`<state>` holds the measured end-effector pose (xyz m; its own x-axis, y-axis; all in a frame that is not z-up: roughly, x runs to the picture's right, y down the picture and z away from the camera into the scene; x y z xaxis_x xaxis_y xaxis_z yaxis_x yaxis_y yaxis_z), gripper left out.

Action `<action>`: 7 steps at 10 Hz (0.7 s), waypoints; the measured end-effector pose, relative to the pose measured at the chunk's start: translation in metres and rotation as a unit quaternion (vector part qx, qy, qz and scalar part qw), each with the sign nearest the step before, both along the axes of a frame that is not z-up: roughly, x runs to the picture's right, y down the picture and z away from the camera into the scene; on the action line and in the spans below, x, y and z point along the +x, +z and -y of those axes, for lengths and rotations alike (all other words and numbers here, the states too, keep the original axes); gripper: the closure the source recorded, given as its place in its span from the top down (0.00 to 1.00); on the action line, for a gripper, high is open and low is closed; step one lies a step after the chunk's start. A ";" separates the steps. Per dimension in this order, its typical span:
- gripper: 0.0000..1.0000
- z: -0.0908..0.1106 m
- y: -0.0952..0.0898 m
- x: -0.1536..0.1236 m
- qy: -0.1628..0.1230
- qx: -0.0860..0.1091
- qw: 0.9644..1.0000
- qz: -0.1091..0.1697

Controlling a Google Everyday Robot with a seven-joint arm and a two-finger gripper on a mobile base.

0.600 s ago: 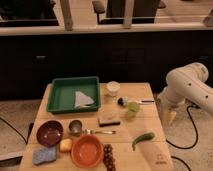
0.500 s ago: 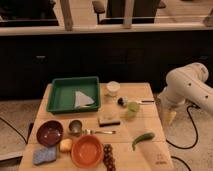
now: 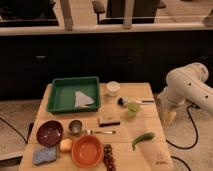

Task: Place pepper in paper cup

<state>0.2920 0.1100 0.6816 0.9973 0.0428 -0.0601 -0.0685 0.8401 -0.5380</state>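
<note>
Background: dark cabinets behind a wooden table (image 3: 145, 92).
Arm: white, at 3 o'clock of the table, off its right edge.
Gripper (image 3: 170, 118): points down beside the right edge, clear of the tabletop, holding nothing visible. Open or closed: cannot tell.
Pepper (image 3: 143, 139): lies flat on the table at 4 o'clock, near the front right corner, at 7 o'clock of the gripper and apart from it.
Paper cup (image 3: 113, 88): upright at 12 o'clock, just right of the tray. The pepper is well apart from it, at 5 o'clock.
Tray (image 3: 56, 100): green, at 10 o'clock, with a white sheet (image 3: 82, 99) inside.
Green cup (image 3: 132, 108): between paper cup and pepper.
Fork (image 3: 100, 132): table centre, at 9 o'clock of the pepper.
Metal cup (image 3: 75, 127): just left of the fork.
Bowls: dark red bowl (image 3: 50, 132) at 8 o'clock, orange bowl (image 3: 87, 150) at 6 o'clock.
Red fruits (image 3: 108, 156): touching the orange bowl's right side.
</note>
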 end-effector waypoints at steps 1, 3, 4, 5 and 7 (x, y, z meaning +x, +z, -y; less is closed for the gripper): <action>0.80 0.000 0.000 0.000 0.000 0.000 1.000 0.000; 0.80 0.000 0.000 0.000 0.000 0.000 1.000 0.000; 0.80 0.000 0.000 0.000 0.000 0.000 1.000 0.000; 0.80 0.000 0.000 0.000 0.000 0.000 1.000 0.000; 0.80 0.000 0.000 0.000 0.000 0.000 1.000 0.000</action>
